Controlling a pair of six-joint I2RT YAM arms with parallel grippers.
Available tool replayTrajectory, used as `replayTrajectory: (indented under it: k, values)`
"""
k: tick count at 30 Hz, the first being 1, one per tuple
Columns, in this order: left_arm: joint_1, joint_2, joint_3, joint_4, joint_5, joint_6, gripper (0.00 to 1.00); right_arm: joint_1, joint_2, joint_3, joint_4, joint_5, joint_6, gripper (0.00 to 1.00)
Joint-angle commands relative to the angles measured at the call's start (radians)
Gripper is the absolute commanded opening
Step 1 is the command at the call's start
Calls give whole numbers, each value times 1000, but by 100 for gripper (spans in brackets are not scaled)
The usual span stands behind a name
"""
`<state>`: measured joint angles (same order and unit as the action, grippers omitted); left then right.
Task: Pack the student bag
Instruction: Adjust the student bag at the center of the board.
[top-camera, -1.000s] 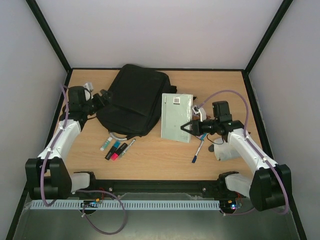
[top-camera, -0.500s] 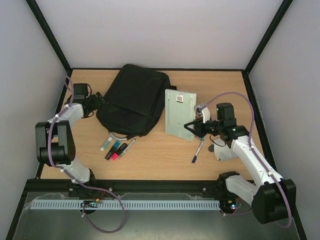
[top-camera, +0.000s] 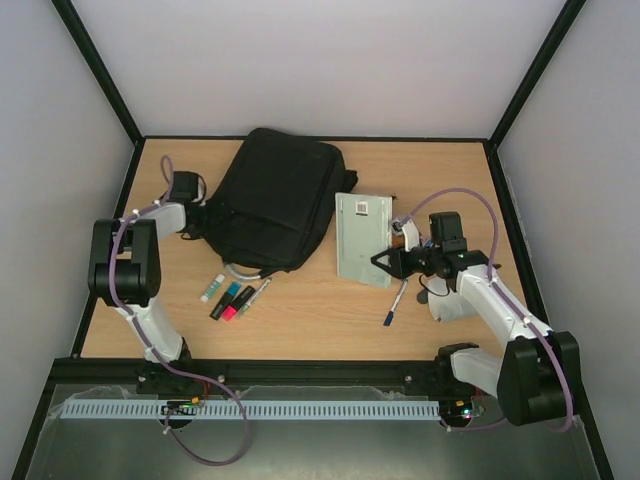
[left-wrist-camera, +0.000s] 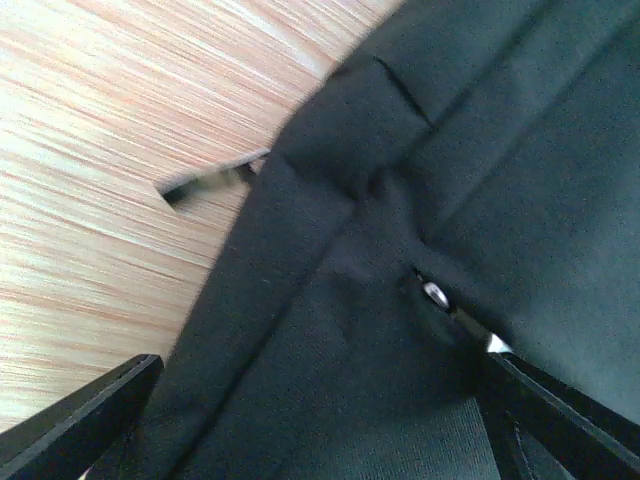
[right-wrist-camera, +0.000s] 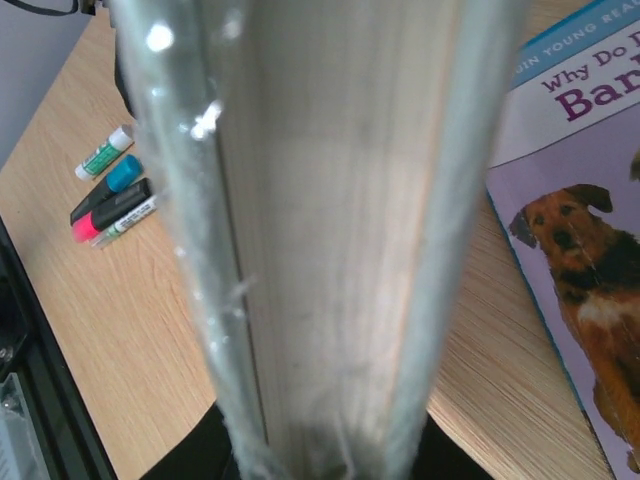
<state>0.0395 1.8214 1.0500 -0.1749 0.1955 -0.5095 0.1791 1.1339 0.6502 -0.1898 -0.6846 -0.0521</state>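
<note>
The student bag (top-camera: 272, 200) is a large black fabric bag lying at the back middle of the table. My left gripper (top-camera: 207, 216) is at its left edge. In the left wrist view the left gripper (left-wrist-camera: 320, 435) is open wide, with the bag's black fabric (left-wrist-camera: 470, 150) and a zip pull (left-wrist-camera: 436, 295) between its fingers (left-wrist-camera: 85, 420). My right gripper (top-camera: 385, 263) is shut on the near edge of a grey-green book (top-camera: 362, 238), which it holds tilted just right of the bag. The book's page edge (right-wrist-camera: 340, 220) fills the right wrist view.
Several markers (top-camera: 232, 298) and a glue stick (top-camera: 210, 290) lie in front of the bag. A blue-capped pen (top-camera: 396, 303) and a white object (top-camera: 446, 306) lie near the right arm. A second book with a dog on its cover (right-wrist-camera: 580, 240) lies flat beside the held one.
My left gripper has swung right, from beside the bag onto its left edge. My right gripper has carried the grey-green book a little to the right and turned it straighter.
</note>
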Motion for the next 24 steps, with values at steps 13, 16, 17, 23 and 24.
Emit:
replayTrajectory:
  k: [13,16,17,23,24]
  values:
    - [-292,-104,-13,-111,83,92,86,-80,-108,32,90,-44,-1,1]
    - [-313,-137,-10,-183,98,115,83,-97,-101,37,95,-47,6,1]
    - [-326,-153,7,-224,71,125,82,-104,-99,38,94,-53,11,1]
    - [-481,-275,105,-399,-324,196,82,-123,-116,52,81,-58,-1,1]
    - [-509,-278,112,-405,-325,217,81,-126,-120,57,78,-60,-5,1]
